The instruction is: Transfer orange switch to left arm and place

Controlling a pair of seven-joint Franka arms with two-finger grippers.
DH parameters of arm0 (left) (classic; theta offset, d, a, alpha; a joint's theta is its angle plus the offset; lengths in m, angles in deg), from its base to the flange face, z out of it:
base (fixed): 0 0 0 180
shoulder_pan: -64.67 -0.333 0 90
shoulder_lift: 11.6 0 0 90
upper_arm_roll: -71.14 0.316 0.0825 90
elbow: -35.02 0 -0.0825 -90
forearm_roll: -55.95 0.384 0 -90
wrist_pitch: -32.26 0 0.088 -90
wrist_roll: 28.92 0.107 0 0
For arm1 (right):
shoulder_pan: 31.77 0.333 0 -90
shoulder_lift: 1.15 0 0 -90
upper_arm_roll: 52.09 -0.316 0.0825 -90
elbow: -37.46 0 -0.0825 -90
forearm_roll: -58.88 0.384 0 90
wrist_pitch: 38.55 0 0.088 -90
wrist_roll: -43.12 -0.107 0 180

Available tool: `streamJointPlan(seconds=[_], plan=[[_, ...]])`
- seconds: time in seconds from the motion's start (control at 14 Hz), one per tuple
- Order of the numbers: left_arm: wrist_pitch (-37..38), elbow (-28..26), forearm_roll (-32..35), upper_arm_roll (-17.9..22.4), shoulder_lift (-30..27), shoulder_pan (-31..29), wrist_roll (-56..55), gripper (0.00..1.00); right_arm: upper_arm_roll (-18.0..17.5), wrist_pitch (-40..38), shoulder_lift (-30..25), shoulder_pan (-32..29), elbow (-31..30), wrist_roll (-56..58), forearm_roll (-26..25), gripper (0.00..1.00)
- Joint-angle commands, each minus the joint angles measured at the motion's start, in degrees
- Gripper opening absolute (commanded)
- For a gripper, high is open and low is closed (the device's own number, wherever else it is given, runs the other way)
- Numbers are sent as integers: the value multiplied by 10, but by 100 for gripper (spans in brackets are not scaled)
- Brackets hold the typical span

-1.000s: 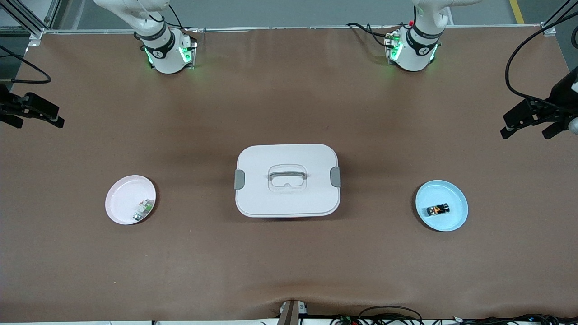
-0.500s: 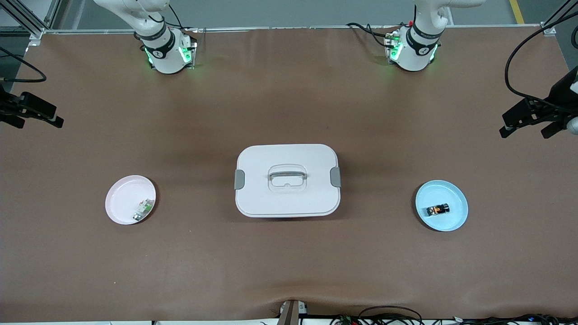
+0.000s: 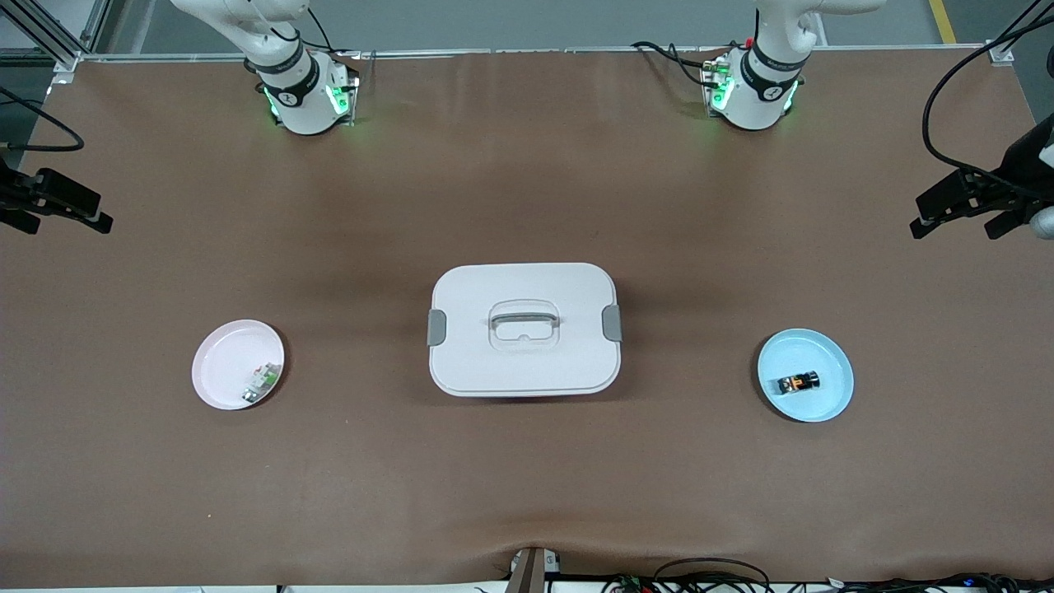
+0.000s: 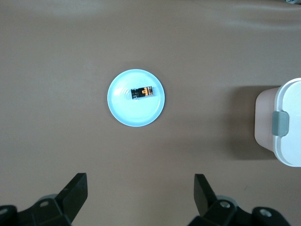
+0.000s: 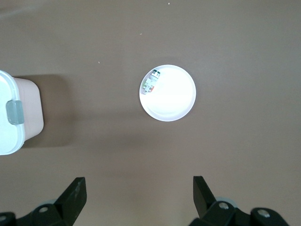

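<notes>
I read this as a robotics lab bench: two white arm bases (image 3: 300,91) with green status lights bolted along one edge of a brown-covered table (image 3: 527,486), aluminium framing (image 3: 49,37) at its corner, loose cables (image 3: 708,572) along the near edge.

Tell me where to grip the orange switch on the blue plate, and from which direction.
Grip the orange switch across its black barrel, coming straight down with the open left gripper. It lies on its side in the blue plate, so the round flanks likely offer the best hold, clear of the rim.
</notes>
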Motion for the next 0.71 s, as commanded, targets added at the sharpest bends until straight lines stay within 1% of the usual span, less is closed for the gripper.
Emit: streamJointPlan(seconds=[0.0,0.07,0.29,0.43,0.57,0.64], plan=[[5,-26,17,-16,-25,-6,-1,100,-6,3,-10,-5,-7,6,-9,100],[2,-34,31,-24,-35,-6,-5,100,-6,3,-10,-6,-7,6,-9,100],[-5,-65,33,-29,-56,-6,-7,100,-5,4,-11,-6,-7,5,-11,100],[-34,-98,30,-33,-81,-7,-11,100,-5,7,-10,-5,-7,4,-12,100],[-31,-113,30,-33,-94,-6,-13,100,-6,7,-11,-4,-7,-1,-17,100],[-22,-112,30,-33,-93,-6,-13,100,-7,7,-11,-4,-7,-1,-20,100]])
